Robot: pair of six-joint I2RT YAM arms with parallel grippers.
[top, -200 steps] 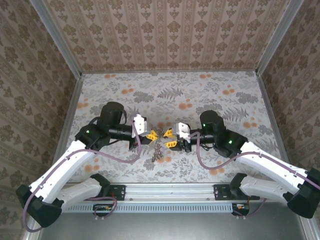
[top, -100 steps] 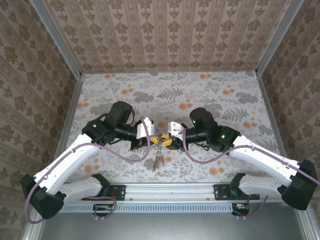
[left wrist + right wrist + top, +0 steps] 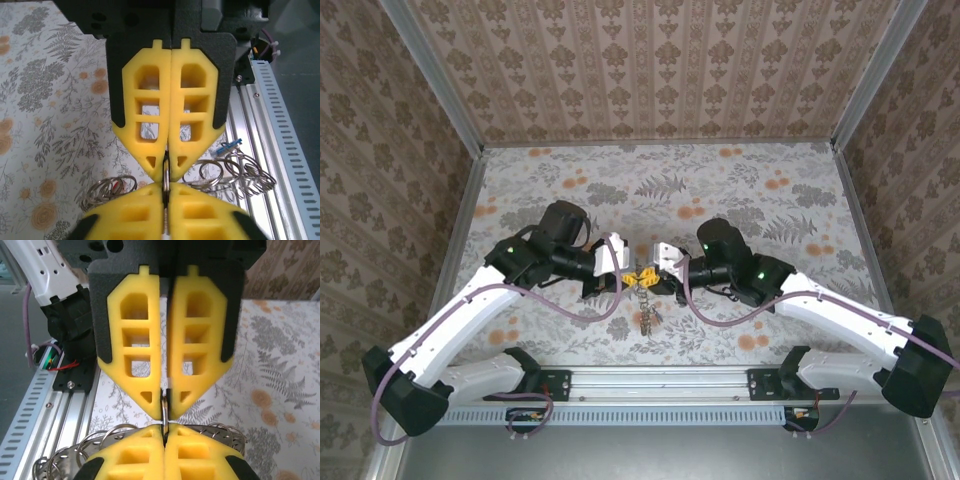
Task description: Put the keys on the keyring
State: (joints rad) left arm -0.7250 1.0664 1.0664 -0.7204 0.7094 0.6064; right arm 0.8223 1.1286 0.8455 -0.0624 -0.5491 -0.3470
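My two grippers meet tip to tip above the middle of the floral table. Left gripper (image 3: 629, 276) and right gripper (image 3: 655, 277) are both shut on the same thin silver ring of the keyring (image 3: 167, 174), seen edge-on between the yellow fingertips (image 3: 150, 395). The ring (image 3: 164, 412) runs from one pair of jaws into the other. Its link chain (image 3: 645, 315) hangs below them and spreads as loops (image 3: 240, 172) over the table. Among the loops, a blue key head (image 3: 228, 146) and a bit of red (image 3: 117, 187) show; the rest of the keys are hidden.
A grey aluminium rail (image 3: 660, 380) runs along the near table edge, close behind the hanging chain (image 3: 280, 125). Patterned walls (image 3: 660, 70) close in the table at the back and both sides. Both arms reach inward from their bases.
The right gripper moved left to the left gripper's tips and shut on the ring. The left arm lowered slightly, and the hanging chain came down with it.
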